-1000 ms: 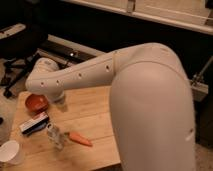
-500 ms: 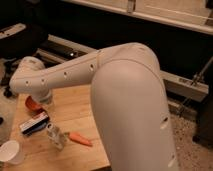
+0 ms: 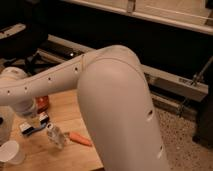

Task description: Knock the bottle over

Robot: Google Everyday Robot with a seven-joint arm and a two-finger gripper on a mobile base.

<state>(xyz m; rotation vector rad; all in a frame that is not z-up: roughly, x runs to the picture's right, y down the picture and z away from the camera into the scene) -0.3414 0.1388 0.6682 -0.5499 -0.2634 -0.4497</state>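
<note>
Noting the cup [image 3: 11,151] in the lower left corner. Hanging the end effector [image 3: 31,116] at the left, just above the box [image 3: 34,127] and near the bowl [image 3: 43,102]; not managing to tell wide from narrow. Finding the bottle [image 3: 56,135] upright on the surface [image 3: 62,107], lower left, with the carrot [image 3: 80,139] just right of it. Risking a shove into the box instead, or passing over the cap. Sitting lower than half a second ago; leaving the bottle unmoved.
</note>
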